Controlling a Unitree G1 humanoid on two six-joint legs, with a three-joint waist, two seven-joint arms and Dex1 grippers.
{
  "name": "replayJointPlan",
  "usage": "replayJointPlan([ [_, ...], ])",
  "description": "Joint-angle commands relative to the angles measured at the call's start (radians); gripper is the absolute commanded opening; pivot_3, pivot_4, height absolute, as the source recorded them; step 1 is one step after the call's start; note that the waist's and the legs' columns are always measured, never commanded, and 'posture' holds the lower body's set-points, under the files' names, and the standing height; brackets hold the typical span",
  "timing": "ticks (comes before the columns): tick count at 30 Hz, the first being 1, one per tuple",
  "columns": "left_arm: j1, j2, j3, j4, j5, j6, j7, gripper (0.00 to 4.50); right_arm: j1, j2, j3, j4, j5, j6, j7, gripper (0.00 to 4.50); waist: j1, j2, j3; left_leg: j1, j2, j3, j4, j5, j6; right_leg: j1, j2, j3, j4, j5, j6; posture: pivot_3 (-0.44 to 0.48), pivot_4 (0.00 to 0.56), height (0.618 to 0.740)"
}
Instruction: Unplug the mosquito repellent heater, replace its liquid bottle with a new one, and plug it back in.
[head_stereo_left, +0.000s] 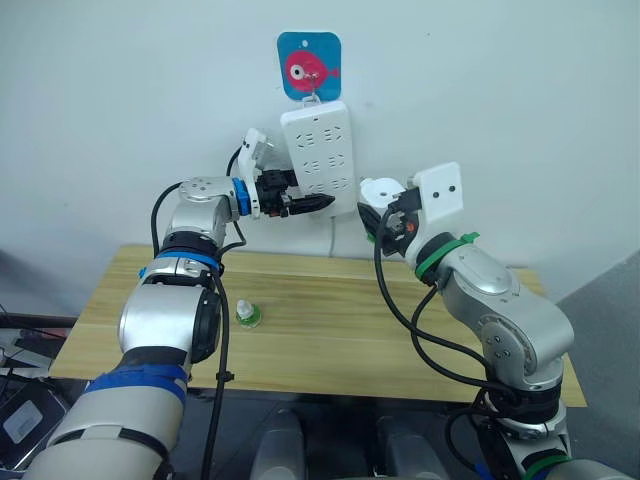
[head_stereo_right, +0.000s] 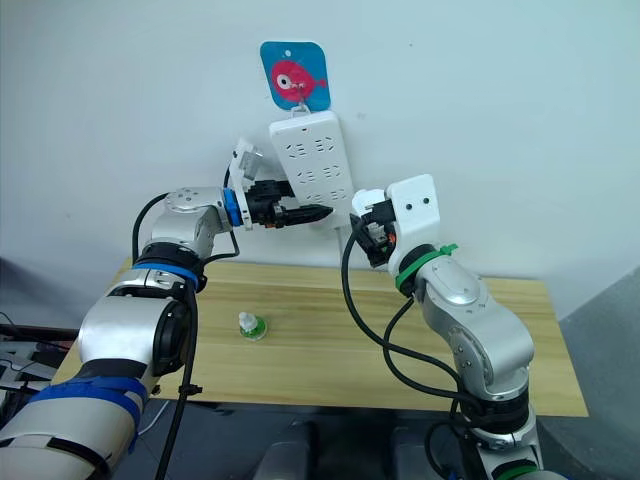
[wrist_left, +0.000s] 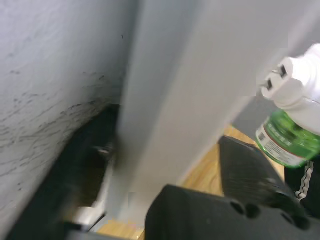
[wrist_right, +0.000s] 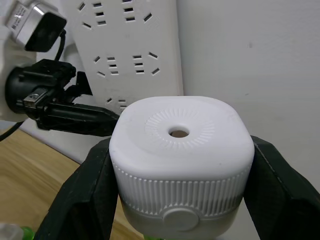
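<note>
The mosquito repellent heater (wrist_right: 181, 160) was a white rounded plastic barrel with fine ribs around its side and a round vent hole on top. It sat clamped between the two black fingers of the right gripper (head_stereo_left: 385, 215), just beside the white power strip (head_stereo_left: 318, 155) hanging on the wall. A green bottle with an unreadable label (wrist_left: 290, 140) sat under the heater. The left gripper (head_stereo_left: 305, 204) touched the strip's lower edge, fingers mostly open. Another small green bottle (head_stereo_left: 247, 313) stood on the wooden table (head_stereo_left: 330, 340) below the strip.

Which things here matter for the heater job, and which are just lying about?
Job:
mosquito repellent heater, clamped in right gripper
power strip, braced by left gripper
small green bottle on table

Lying about:
fish hook plaque
</note>
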Motion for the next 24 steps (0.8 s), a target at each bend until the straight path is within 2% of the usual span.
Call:
replayJointPlan([
  [1, 0.072, 0.036, 0.038, -0.109, -0.032, 0.014, 0.044, 4.48, 0.026, 0.002, -0.074, -0.015, 0.010, -0.045, 0.010, 2.95, -0.003, 0.000, 0.000, 0.000, 0.000, 0.000, 0.000, 0.000, 0.000, 0.000, 0.000, 0.000, 0.001, 0.000, 0.000, 0.167, 0.198, 0.740],
  [3, 0.159, 0.048, 0.055, -0.214, -0.042, 0.026, 0.092, 4.48, 0.045, 0.005, -0.117, -0.001, 0.023, -0.060, 0.020, 2.95, -0.011, 0.000, 0.000, 0.001, 0.000, 0.001, 0.000, 0.000, 0.000, 0.000, 0.000, 0.001, 0.002, 0.000, 0.000, 0.171, 0.203, 0.740],
  [7, 0.373, 0.053, 0.088, -0.472, -0.038, 0.035, 0.268, 4.48, 0.060, 0.019, -0.226, 0.048, 0.066, -0.078, 0.033, 2.95, -0.017, 0.003, 0.003, 0.002, 0.001, 0.001, 0.000, 0.000, 0.000, 0.000, 0.000, 0.001, 0.005, -0.001, -0.002, 0.188, 0.212, 0.740],
  [10, 0.542, 0.044, 0.109, -0.700, -0.062, 0.044, 0.348, 4.48, 0.052, 0.035, -0.304, 0.085, 0.106, -0.071, 0.034, 2.95, -0.013, 0.005, 0.006, 0.003, 0.001, 0.000, 0.000, 0.000, 0.000, 0.000, 0.000, 0.001, 0.007, -0.002, -0.003, 0.195, 0.218, 0.740],
  [14, 0.706, 0.012, 0.126, -0.982, -0.101, 0.070, 0.450, 4.48, 0.027, 0.076, -0.428, 0.132, 0.192, -0.034, 0.006, 2.95, -0.009, 0.005, 0.016, 0.003, 0.001, 0.000, 0.000, 0.000, 0.000, 0.000, 0.000, 0.001, 0.008, -0.002, -0.003, 0.212, 0.224, 0.740],
  [17, 0.837, -0.031, 0.030, -1.256, -0.177, 0.185, 0.442, 4.48, -0.030, 0.173, -0.611, 0.181, 0.384, 0.059, -0.070, 2.95, -0.001, 0.007, 0.021, 0.003, 0.000, 0.000, 0.000, 0.000, -0.001, 0.001, -0.002, 0.002, 0.007, -0.002, -0.003, 0.234, 0.229, 0.740],
  [19, 0.874, -0.078, -0.055, -1.372, -0.217, 0.259, 0.454, 4.48, -0.069, 0.227, -0.720, 0.214, 0.539, 0.118, -0.136, 2.95, 0.002, 0.008, 0.022, 0.003, 0.000, 0.001, 0.000, 0.000, -0.001, 0.001, -0.002, 0.003, 0.007, -0.002, -0.003, 0.239, 0.232, 0.740],
  [21, 0.875, -0.133, -0.131, -1.427, -0.228, 0.301, 0.474, 4.48, -0.090, 0.250, -0.778, 0.231, 0.674, 0.171, -0.193, 2.95, 0.015, 0.010, 0.025, 0.003, -0.001, 0.001, 0.000, 0.000, -0.001, 0.001, -0.003, 0.002, 0.006, -0.002, -0.003, 0.238, 0.231, 0.740],
  [24, 0.837, -0.214, -0.208, -1.389, -0.194, 0.291, 0.506, 4.48, -0.096, 0.252, -0.803, 0.243, 0.822, 0.196, -0.295, 2.95, 0.016, 0.012, 0.028, 0.003, -0.001, 0.001, 0.001, 0.000, 0.000, 0.001, -0.002, 0.002, 0.006, -0.002, -0.003, 0.227, 0.230, 0.740],
])
